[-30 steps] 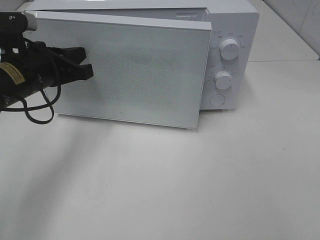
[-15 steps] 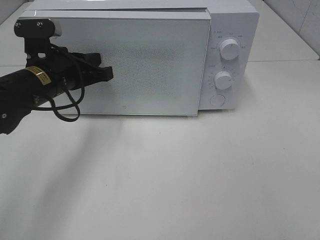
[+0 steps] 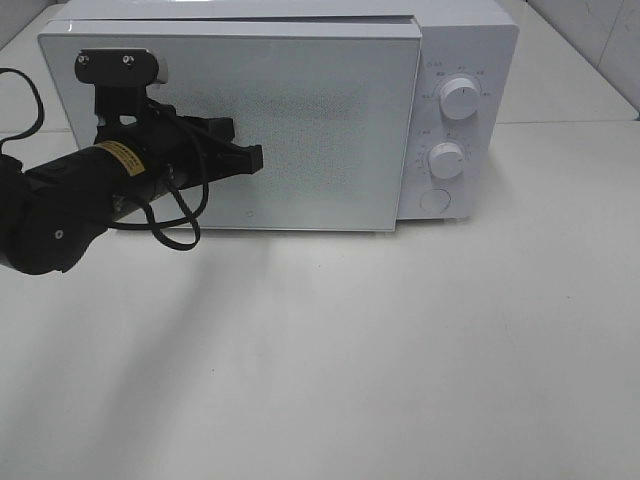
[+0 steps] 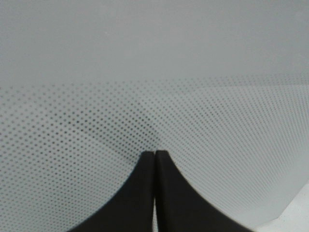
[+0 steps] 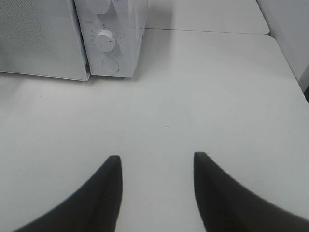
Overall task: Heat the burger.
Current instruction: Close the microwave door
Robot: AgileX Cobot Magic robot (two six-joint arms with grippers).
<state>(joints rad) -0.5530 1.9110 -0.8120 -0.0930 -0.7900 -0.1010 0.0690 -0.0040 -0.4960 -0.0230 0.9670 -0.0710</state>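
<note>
The white microwave (image 3: 470, 40) stands at the back of the table, its dotted glass door (image 3: 330, 120) lying flush or nearly flush against the front. My left gripper (image 3: 258, 157) is shut, its black tips touching the door's middle. In the left wrist view the closed fingertips (image 4: 155, 153) press on the dotted glass (image 4: 145, 72). The burger is hidden from every view. My right gripper (image 5: 155, 162) hangs open and empty over bare table, in front of and to the right of the microwave (image 5: 125, 29); it is outside the exterior high view.
On the microwave's right panel are two round dials (image 3: 459, 98) (image 3: 446, 160) with a round button (image 3: 434, 201) below. The left arm's black cable (image 3: 175, 235) loops down in front of the door. White table (image 3: 400, 350) stretches in front and to the right.
The left arm swung right across the door, pushing it from ajar to flat against the microwave front. The gripper stayed shut.
</note>
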